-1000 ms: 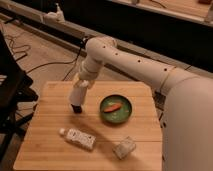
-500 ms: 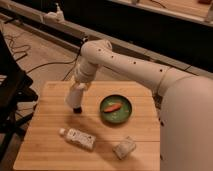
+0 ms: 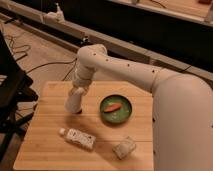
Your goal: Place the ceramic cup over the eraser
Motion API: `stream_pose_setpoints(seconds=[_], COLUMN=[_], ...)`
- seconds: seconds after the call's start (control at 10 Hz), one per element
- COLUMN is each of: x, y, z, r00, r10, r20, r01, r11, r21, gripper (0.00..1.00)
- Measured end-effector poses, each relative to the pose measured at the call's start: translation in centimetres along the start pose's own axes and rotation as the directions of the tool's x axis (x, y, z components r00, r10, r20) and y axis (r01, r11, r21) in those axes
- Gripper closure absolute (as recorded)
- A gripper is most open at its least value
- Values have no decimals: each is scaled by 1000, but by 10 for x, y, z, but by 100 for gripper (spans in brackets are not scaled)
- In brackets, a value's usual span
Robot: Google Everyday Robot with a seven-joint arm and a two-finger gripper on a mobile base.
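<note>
My gripper (image 3: 74,104) hangs well above the left middle of the wooden table (image 3: 45,145), at the end of the white arm that reaches in from the right. The white tapered shape at the arm's tip may be the ceramic cup, but I cannot tell it apart from the gripper. A small dark patch (image 3: 80,111) sits on the table right under the tip's lower right edge. It may be the black eraser, mostly hidden by the tip.
A green bowl (image 3: 123,118) with an orange-red piece (image 3: 113,106) in it stands right of the gripper. A white labelled bottle (image 3: 78,138) lies near the front. A grey-beige sponge-like block (image 3: 124,148) lies at the front right. A black chair (image 3: 10,85) stands left of the table.
The arm's tip has shifted a little to the left and down over the same spot on the table. The bowl, bottle and block have not moved.
</note>
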Motion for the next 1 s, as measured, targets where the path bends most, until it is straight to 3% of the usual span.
stream_pose_setpoints(seconds=[0.2,0.3,0.7,1.0], x=[-1,-2,-3,-3], y=[-3,-4,-6,-5], z=[11,18,36,39], r00=[1000,999,997,997], r10=[16,21,38,46], r20=[-17,-28,-60,-68], r01=[-16,-21,-39,-47], r11=[1000,1000,999,999], r21=[4,5,-2,-11], gripper=[22,20,20,20])
